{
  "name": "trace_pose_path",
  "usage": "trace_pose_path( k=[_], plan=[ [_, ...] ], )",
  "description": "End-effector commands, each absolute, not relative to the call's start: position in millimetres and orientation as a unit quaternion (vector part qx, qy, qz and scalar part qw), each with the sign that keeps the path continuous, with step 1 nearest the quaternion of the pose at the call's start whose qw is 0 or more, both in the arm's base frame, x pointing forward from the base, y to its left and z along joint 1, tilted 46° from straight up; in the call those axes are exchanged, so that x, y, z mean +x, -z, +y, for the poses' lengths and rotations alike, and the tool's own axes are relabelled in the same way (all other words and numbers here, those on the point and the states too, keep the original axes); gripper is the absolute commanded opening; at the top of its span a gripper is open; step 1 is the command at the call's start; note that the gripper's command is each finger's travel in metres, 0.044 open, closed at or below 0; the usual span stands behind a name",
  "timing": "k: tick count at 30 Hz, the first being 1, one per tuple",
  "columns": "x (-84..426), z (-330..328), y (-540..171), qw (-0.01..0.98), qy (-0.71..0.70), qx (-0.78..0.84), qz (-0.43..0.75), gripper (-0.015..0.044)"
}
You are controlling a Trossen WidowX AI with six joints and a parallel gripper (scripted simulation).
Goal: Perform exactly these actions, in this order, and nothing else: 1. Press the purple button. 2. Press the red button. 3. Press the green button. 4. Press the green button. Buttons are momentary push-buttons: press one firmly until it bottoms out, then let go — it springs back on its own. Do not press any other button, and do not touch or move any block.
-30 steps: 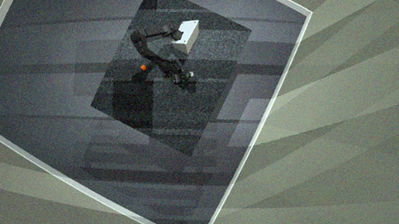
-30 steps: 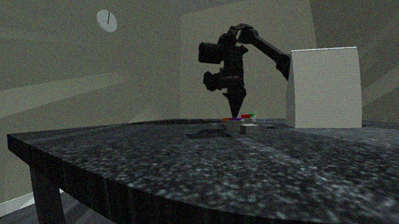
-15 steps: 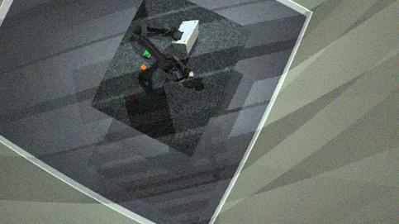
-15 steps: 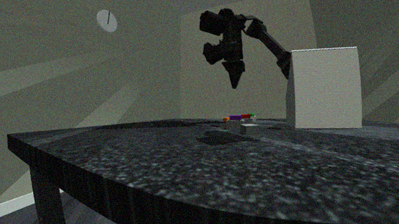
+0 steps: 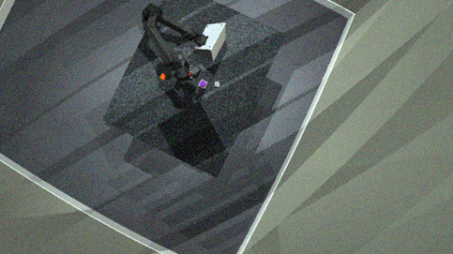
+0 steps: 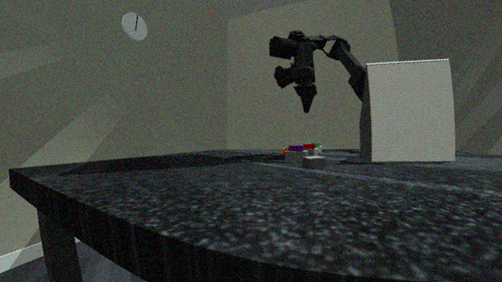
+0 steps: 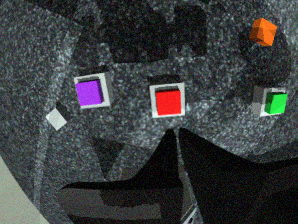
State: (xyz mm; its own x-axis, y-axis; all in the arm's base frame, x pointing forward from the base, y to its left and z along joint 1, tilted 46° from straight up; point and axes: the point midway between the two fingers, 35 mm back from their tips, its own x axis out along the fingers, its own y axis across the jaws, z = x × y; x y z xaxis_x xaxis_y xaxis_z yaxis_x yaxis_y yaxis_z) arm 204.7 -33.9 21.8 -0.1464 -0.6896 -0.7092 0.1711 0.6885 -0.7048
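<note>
The purple button [image 5: 203,83] [image 6: 296,148] [image 7: 89,92] stands raised on its pale base, left in the wrist view. The red button [image 6: 309,146] [image 7: 168,102] stands raised on its base in the middle of the wrist view; the arm partly covers it in the top view. The green button [image 6: 317,145] [image 7: 276,103] is at the right in the wrist view and is hidden by the arm in the top view. My gripper [image 6: 307,112] [image 7: 174,133] is shut and empty. It hangs well above the buttons, and its tips show just below the red button in the wrist view.
An orange block [image 5: 162,76] [image 6: 283,151] [image 7: 263,32] lies beyond the green button. A small white block [image 5: 217,84] [image 6: 313,161] [image 7: 57,119] lies beside the purple button. A tall white box [image 5: 217,39] [image 6: 413,113] stands near the arm on the dark table [image 5: 244,41] [image 6: 240,211].
</note>
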Motion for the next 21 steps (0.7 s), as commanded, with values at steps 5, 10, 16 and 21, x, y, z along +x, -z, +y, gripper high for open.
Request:
trace_pose_path(
  k=[5,10,16,21],
  plan=[
    [194.0,-65.4,5.2,0.619,0.340,-0.201,0.678,0.0020],
    [188.3,-81.4,19.7,0.618,0.342,-0.202,0.678,0.0020],
    [187.5,-86.6,25.1,0.618,0.342,-0.202,0.678,0.0020],
    [186.4,-92.3,30.9,0.619,0.342,-0.202,0.678,0.0020]
  ],
)
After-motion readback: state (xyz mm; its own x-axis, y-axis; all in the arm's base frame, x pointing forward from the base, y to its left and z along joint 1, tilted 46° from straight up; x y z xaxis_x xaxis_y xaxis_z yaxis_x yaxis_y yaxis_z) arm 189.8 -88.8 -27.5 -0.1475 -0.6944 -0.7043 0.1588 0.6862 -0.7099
